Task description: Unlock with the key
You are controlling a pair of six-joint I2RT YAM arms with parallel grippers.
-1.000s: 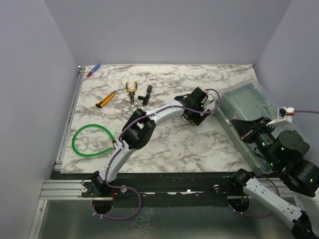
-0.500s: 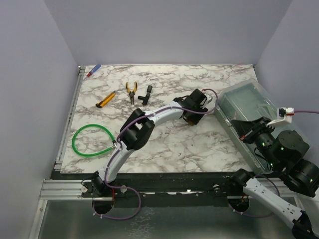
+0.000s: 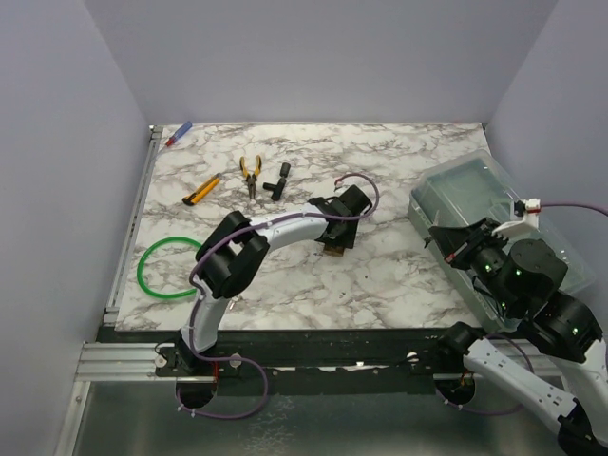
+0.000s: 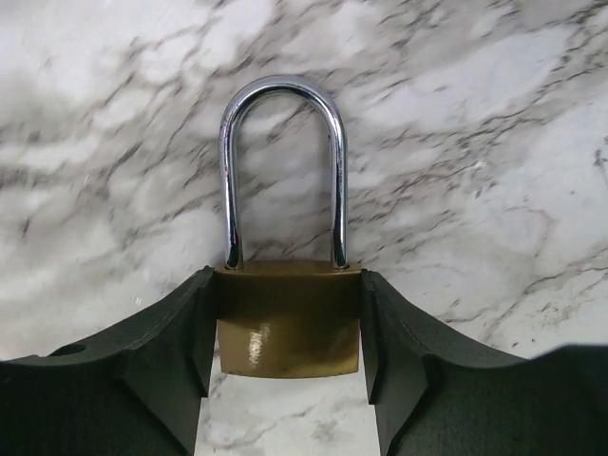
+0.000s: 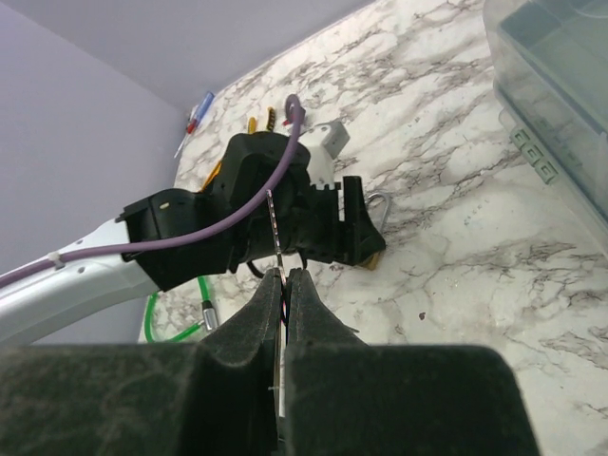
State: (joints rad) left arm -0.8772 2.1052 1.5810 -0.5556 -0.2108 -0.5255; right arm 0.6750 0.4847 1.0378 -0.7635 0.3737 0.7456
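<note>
A brass padlock [image 4: 288, 318] with a closed steel shackle [image 4: 283, 161] sits between the pads of my left gripper [image 4: 288, 328], which press both sides of its body. From above, that gripper [image 3: 336, 228] is low over the marble table's [image 3: 380, 275] middle, with a brass edge of the padlock [image 3: 332, 251] showing. My right gripper [image 5: 286, 275] is shut on the key [image 5: 275, 233]; its thin toothed blade sticks up out of the fingertips. The blade points toward the left gripper [image 5: 313, 223] and the padlock [image 5: 374, 263]. In the top view the right gripper [image 3: 454, 245] hovers by the table's right edge.
A clear plastic box [image 3: 475, 190] lies at the right edge. A green cable loop [image 3: 161, 271] is at the left. Yellow pliers [image 3: 250, 173], a yellow utility knife [image 3: 201, 190], a small black part [image 3: 278, 180] and a red-blue pen [image 3: 179, 134] lie at the back left.
My left jaws have closed onto the padlock, and the arm has drawn it leftward from beside the plastic box to mid-table. The right arm has shifted a little left.
</note>
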